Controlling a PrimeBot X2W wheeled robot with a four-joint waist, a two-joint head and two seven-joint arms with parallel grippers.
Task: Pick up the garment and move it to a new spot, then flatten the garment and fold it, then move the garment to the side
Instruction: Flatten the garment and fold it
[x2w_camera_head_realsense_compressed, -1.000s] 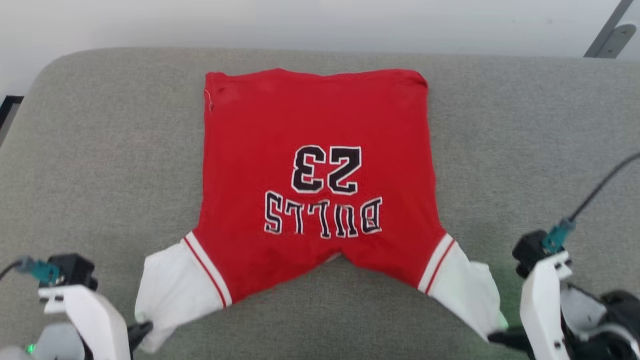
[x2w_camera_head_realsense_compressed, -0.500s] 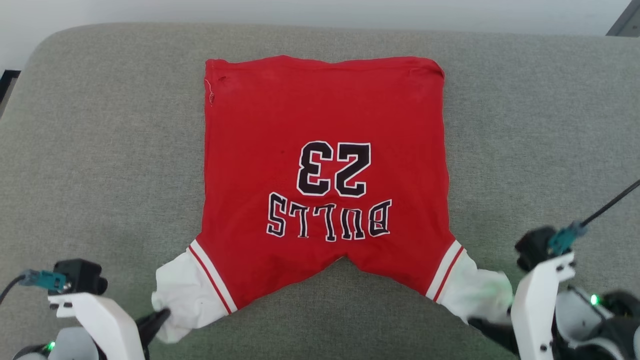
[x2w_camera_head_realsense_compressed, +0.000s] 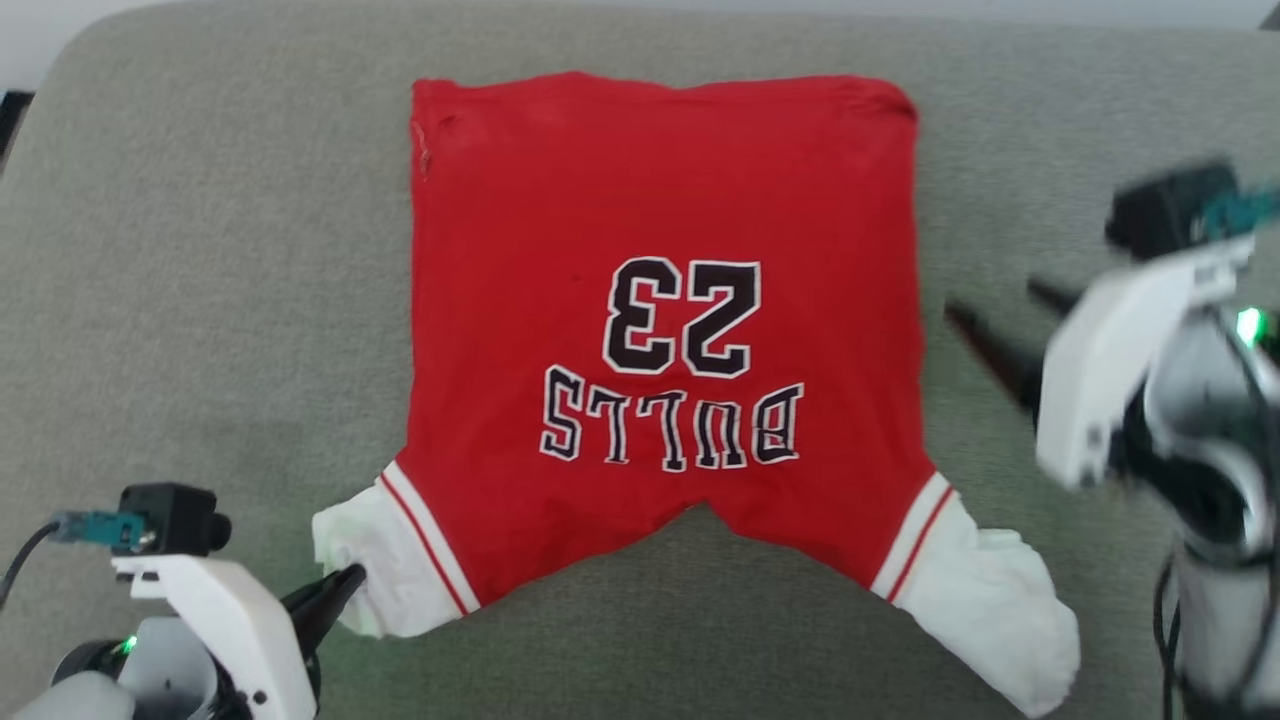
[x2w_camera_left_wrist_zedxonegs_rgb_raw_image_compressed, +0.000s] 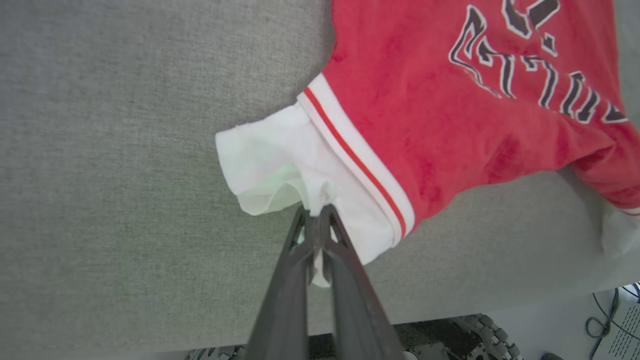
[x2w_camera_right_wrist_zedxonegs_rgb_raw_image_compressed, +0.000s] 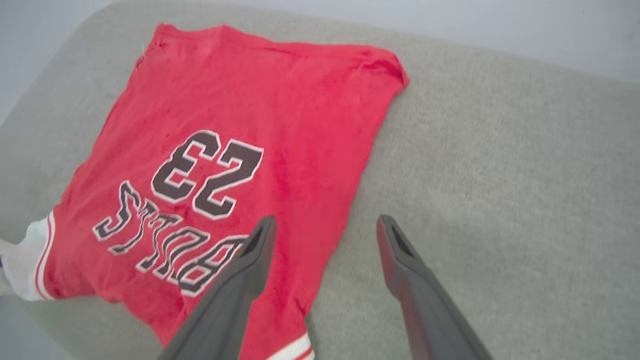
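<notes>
Grey woven cloth covers the cushion (x2w_camera_head_realsense_compressed: 200, 300) under our work. The garment (x2w_camera_head_realsense_compressed: 560, 200) lies spread across the middle of the head view, hem toward the top and lettering upside down to us.

At the lower left of that view, our left gripper (x2w_camera_head_realsense_compressed: 350, 580) is pinched closed on the edge of the white sleeve (x2w_camera_head_realsense_compressed: 375, 560). The left wrist view shows a tuft of white cloth caught between its two fingers.

In the centre, the red body looks fairly smooth, with shallow puckers at the two top corners. At the lower right, the other sleeve (x2w_camera_head_realsense_compressed: 990, 610) lies loose and rumpled with nothing touching it. At the right edge, at mid-height, our right gripper (x2w_camera_head_realsense_compressed: 992, 298) hangs just beside the garment's side, fingers spread apart and holding nothing.

We judge the placing to be done and the flattening to be under way. The body is laid out, but both sleeves splay toward the bottom of the frame and need smoothing. No fold shows yet, so the folding and the move to the side are left to do.
</notes>
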